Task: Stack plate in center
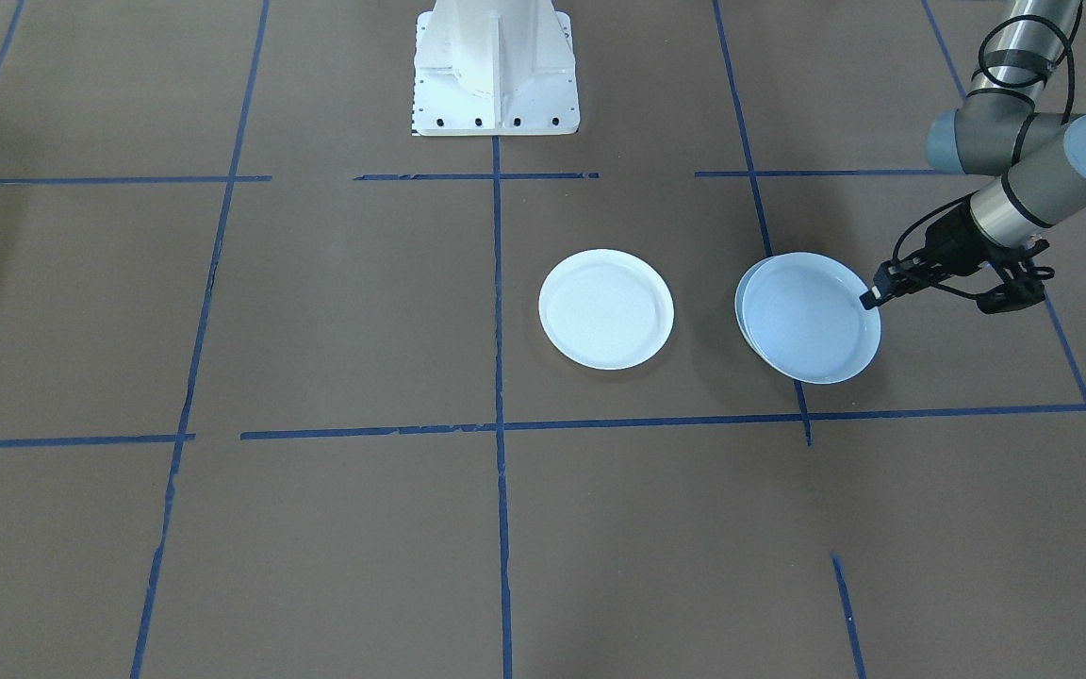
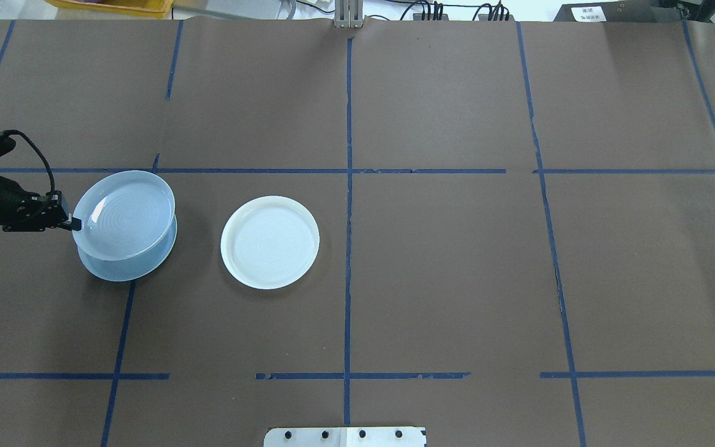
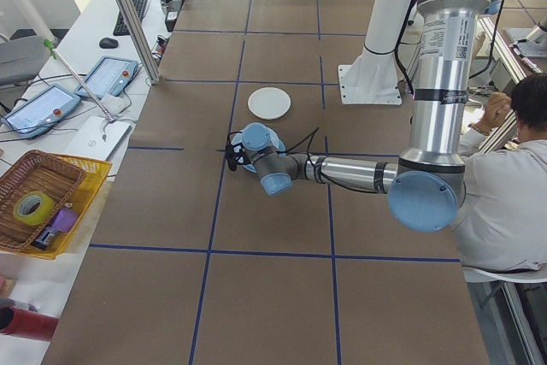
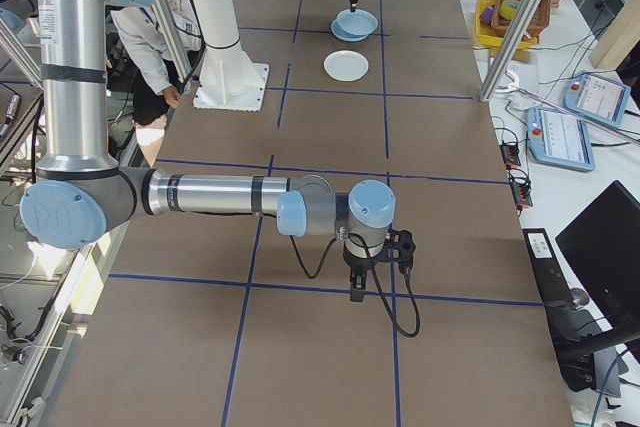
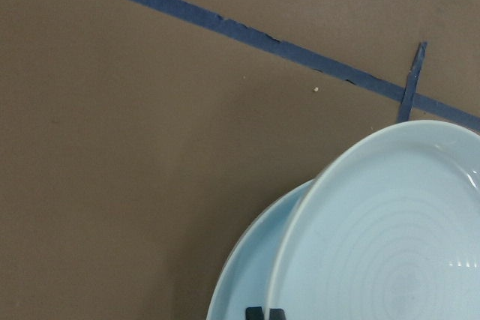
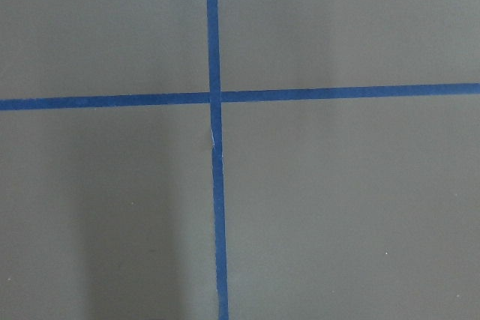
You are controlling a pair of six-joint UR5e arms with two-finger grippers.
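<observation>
While the left gripper is pinching the rim of the ridged plate in the front-facing view, that plate is sitting tilted over the blue plate, of which only a thin crescent is showing; the white plate is lying well apart from the pair, toward the table's middle, beside a blue tape line.

Seen from overhead, the left gripper is closing on the ridged plate's near-left edge; its rings are showing, and it is overlapping most of the blue plate, which is lying flat on the table at the far left; the white plate is resting just left of the centre tape line.

From the left end, the near arm is reaching low across the table, its gripper at the stacked plates; the white plate is lying beyond them; a person is sitting at the right edge.

From the right end, the right gripper is hanging well above the table, and whether it is open I cannot tell; the far plates are small.

Through the left wrist camera, fingertips are showing together at the ridged plate's rim, the blue plate peeking from beneath.

Through the right wrist camera, only crossing tape lines are showing.
</observation>
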